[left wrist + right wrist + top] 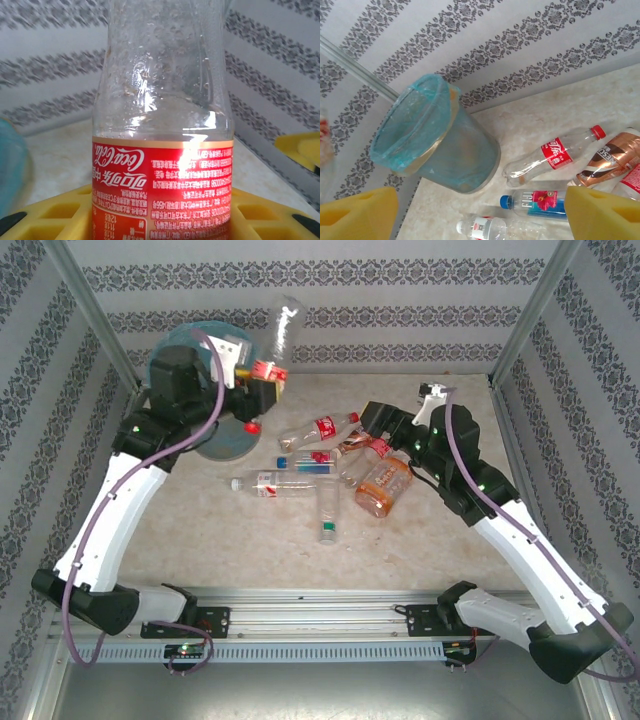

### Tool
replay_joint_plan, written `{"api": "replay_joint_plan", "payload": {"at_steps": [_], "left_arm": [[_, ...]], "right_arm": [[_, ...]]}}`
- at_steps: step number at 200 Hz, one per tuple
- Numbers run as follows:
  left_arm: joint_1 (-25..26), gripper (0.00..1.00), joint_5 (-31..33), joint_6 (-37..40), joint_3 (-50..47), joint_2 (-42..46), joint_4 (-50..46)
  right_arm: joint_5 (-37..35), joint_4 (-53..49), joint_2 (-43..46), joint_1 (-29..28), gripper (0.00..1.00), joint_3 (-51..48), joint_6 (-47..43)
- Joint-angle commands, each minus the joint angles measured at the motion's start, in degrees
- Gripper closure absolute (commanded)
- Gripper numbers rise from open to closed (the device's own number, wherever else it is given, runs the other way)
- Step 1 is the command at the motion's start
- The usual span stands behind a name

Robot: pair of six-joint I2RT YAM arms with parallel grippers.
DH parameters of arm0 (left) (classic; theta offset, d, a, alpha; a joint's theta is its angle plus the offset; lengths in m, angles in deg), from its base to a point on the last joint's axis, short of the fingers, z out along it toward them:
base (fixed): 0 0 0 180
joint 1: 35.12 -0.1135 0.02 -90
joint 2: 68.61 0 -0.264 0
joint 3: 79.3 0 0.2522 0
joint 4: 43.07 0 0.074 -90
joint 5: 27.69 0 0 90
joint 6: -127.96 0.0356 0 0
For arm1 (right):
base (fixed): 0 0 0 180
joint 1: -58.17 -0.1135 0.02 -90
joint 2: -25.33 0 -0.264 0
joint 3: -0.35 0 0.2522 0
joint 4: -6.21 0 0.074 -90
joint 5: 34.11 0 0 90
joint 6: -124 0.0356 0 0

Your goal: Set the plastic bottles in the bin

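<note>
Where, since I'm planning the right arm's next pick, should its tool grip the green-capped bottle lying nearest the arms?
Probably across the body of the green-capped bottle, toward its cap end, coming straight down from above. It lies flat, cap toward the arms, so its long sides face left and right over bare table; its far end crowds neighbouring bottles.

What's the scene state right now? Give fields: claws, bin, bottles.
left claw: shut on Coca-Cola bottle, held up beside bin
right claw: open, empty, above table
bin: far left, blue liner
lying on table: Fiji bottle, orange bottle, several more
</note>
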Motion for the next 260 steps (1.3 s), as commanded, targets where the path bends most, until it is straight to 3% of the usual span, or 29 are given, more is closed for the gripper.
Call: {"api": "replay_joint_plan", "payload": {"at_steps": [1,75,114,187,225,260], "left_arm": [[-3.9,0.52,1.9,3.4,2.4,-4.0,-2.8],[-16.9,0.55,3.2,2.9,11.0,-16.5,0.9],[-22.9,0.56,-1.5,-1.3,12.9,-20.1,6.7],[-24.3,0.55,-0.3,3.8,7.8,-25.3,16.9],[-24.8,0.39,1.1,5.8,3.3,-24.9,21.7],[-25.2,0.36,0.7,6.7,1.6,-25.2,22.0]], "right_arm": [[-0.3,2.0,0.4,1.1,0.13,0.1,-0.5],[3.7,3.6,-0.5,6.8,0.15,-1.1,0.3],[6.2,4.1,-2.7,8.8,0.15,-0.6,0.9],[8.3,6.5,-4.9,10.8,0.16,-3.1,3.1],[8.4,7.4,-5.0,11.0,0.16,-4.3,4.3],[8.4,7.5,-5.4,11.0,0.16,-4.5,4.9]]}}
